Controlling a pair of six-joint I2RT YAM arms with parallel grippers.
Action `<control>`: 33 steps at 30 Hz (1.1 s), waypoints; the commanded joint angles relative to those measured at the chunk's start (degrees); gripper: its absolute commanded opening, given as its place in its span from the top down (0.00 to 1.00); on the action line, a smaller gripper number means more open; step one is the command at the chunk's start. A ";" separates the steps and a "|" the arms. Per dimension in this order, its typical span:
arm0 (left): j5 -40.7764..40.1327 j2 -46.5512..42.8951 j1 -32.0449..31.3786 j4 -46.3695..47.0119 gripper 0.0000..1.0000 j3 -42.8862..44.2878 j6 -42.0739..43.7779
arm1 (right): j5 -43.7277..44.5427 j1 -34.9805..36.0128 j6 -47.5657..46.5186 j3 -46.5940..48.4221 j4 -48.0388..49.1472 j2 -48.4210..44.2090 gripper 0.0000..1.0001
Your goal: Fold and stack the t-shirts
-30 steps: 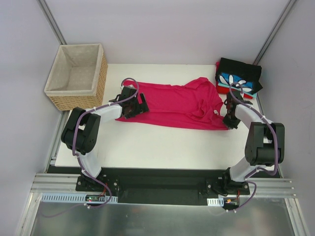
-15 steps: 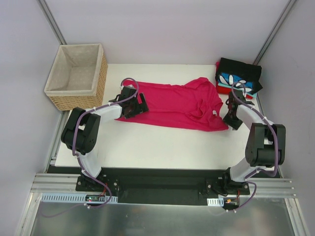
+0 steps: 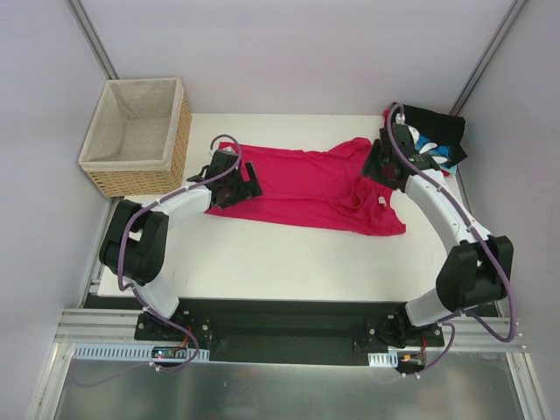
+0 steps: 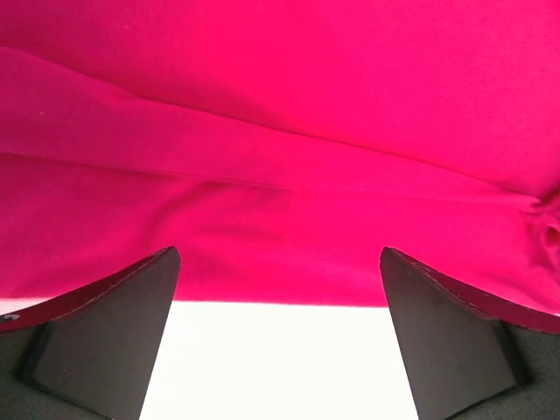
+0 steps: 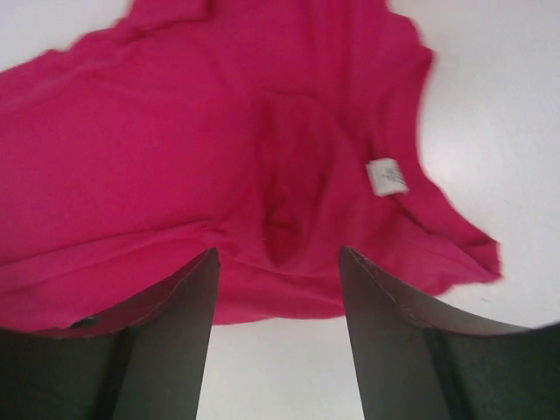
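- One magenta-pink t-shirt [image 3: 306, 184], in the middle of the table [image 3: 289, 262].
- One white label [image 5: 386, 177], on that shirt.
- Three folded shirts I can count in the pile at two o'clock: one black t-shirt [image 3: 433, 122], one blue t-shirt [image 3: 437, 150] with white print and one red one. I can't tell whether more lie underneath.
- One wicker basket [image 3: 131, 182], at ten o'clock.
- One table.
- Two arms: the left arm [image 3: 175, 203] and the right arm [image 3: 442, 206].
- Two grippers: the left gripper [image 4: 280, 271] and the right gripper [image 5: 278, 262]. Each has two fingers, four in all.
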 commanded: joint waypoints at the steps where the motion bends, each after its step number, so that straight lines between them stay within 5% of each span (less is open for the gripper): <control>1: -0.44 -4.64 -0.19 -3.08 0.01 3.82 1.64 | -6.74 3.02 -0.79 4.92 1.18 5.68 0.40; 13: -2.28 3.53 0.16 -5.19 0.01 9.29 3.23 | -13.25 9.96 -0.70 8.35 4.00 15.27 0.41; 23: -2.28 -0.76 0.51 -9.23 0.01 6.30 0.06 | -17.12 17.70 -0.43 10.11 4.61 20.27 0.41; 33: -8.70 -12.97 2.62 -5.11 0.01 -2.65 -2.40 | -36.36 20.87 7.38 2.04 30.32 26.35 0.43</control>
